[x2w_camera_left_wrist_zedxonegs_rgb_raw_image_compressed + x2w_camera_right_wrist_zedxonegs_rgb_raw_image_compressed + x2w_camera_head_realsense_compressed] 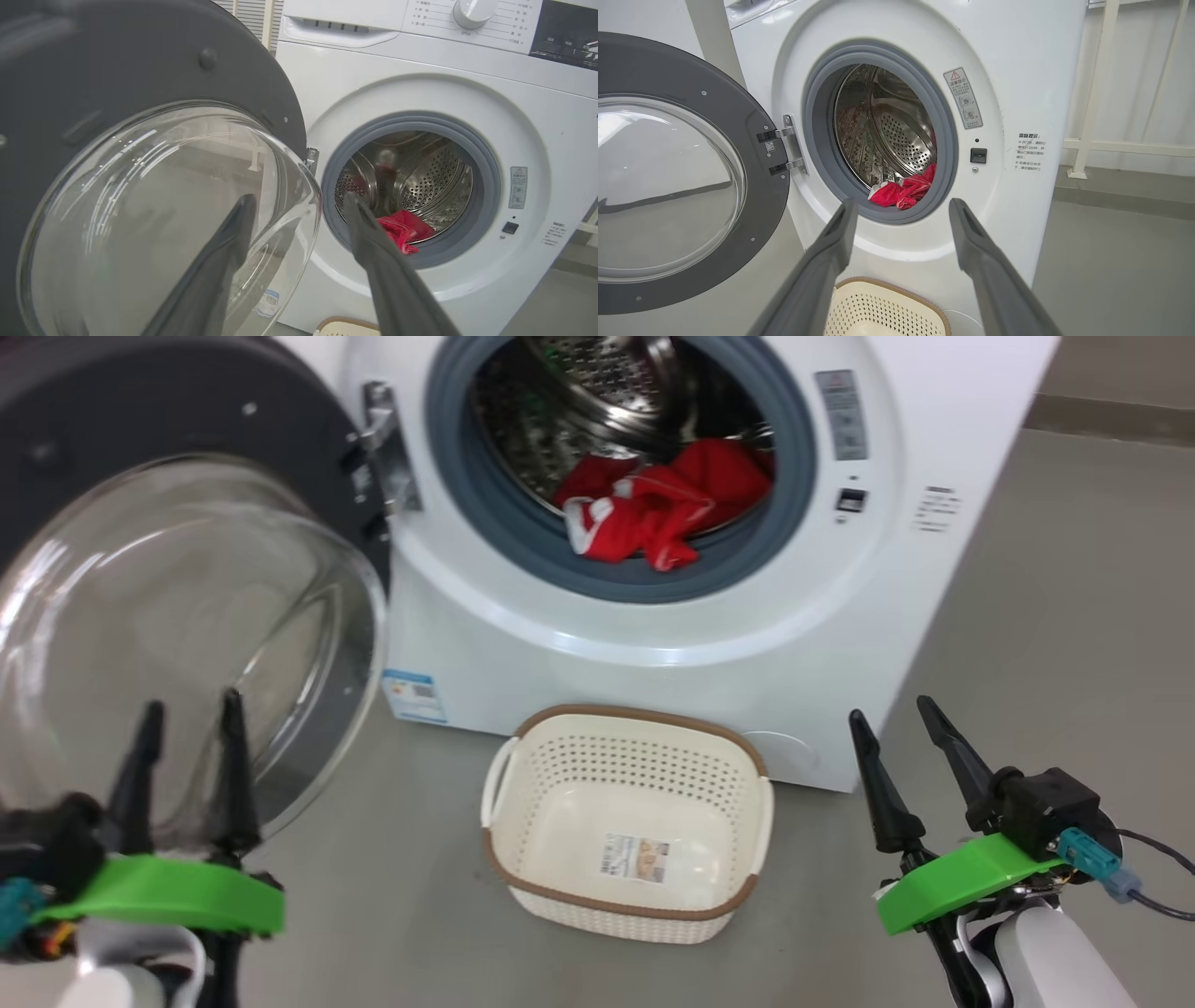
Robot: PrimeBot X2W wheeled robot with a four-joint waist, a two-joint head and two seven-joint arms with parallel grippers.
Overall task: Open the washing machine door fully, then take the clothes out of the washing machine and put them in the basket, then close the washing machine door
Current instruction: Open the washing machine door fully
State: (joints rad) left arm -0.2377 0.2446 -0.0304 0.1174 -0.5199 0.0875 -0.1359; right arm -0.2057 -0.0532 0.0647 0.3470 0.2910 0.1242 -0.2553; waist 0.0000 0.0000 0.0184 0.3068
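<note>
Now: washing machine door (140, 411) wide open. Clothes (901, 193) heaped crosswise at drum (901, 140) lip, ahead between right gripper (889, 709) fingers, spread, empty. Left gripper (191, 705) spread too, door before it; right arm seems better lined.

Washing machine door (140, 439) wide open at left, glass bowl (140, 644) close before left claw (191, 702), possibly touching, drum mouth (569, 429) unobstructed, basket (635, 712) below

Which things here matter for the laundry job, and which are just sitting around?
For the job:
- washing machine
- door, swung open
- clothes, in the drum
- basket, on the floor

Just around:
- dial
- warning sticker
- blue label
- railing
</note>
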